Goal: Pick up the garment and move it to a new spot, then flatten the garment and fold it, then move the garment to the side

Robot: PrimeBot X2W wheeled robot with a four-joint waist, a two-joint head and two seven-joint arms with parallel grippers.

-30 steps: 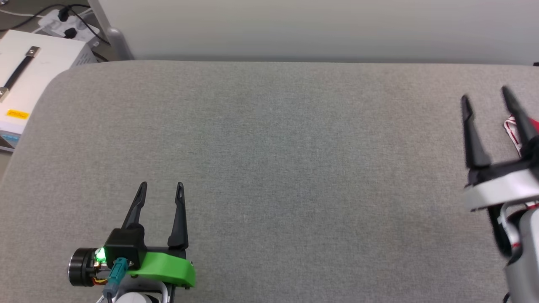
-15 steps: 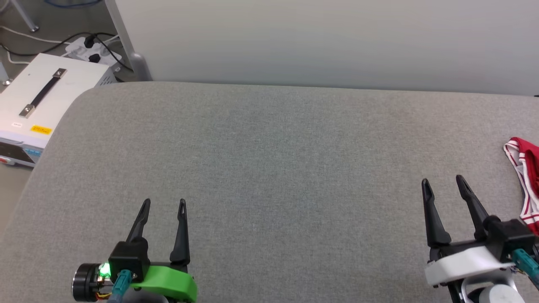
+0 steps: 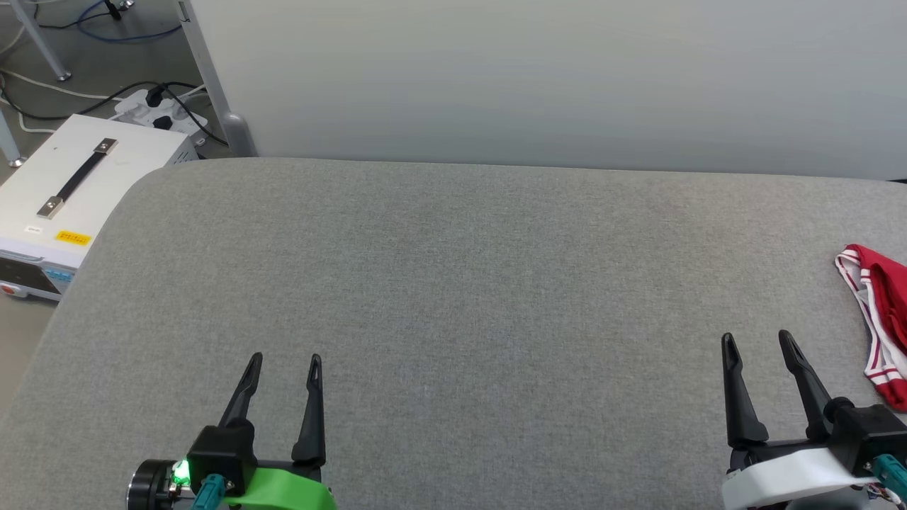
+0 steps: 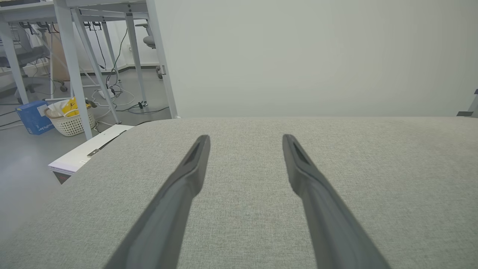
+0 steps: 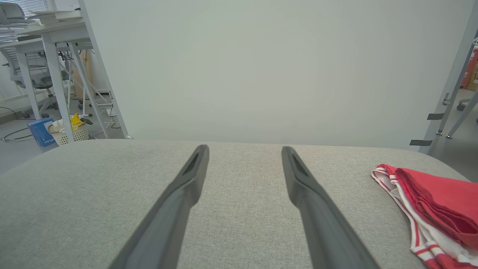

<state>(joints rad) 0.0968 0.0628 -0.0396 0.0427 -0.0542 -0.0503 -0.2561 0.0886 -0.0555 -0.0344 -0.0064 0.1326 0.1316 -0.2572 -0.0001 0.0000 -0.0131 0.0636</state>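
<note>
Grey padded table (image 3: 453,283) takes up most of the head view, bare across its whole middle, with a pale panel (image 3: 538,78) standing along its far edge. The garment (image 3: 882,319) lies at the table's far right, near the right-hand rim, in what look like stacked red layers with the striped trim facing inward. Whether its fold is neat throughout cannot be told, since part of it runs out of view.

The left gripper (image 3: 285,358) and right gripper (image 3: 756,335) both hover high over the near side with jaws wide and nothing between them. The right one sits near the garment but apart from it.

Judging by this, the move to the side looks done, and the step in hand is to leave the pile alone. Doing that well means keeping the right fingers off the trim, so no layer is dragged open or nudged toward the rim.

Open room is generous to the centre and left. The table's far-left corner is rounded, and a white box (image 3: 78,191) sits beyond it on the floor.
</note>
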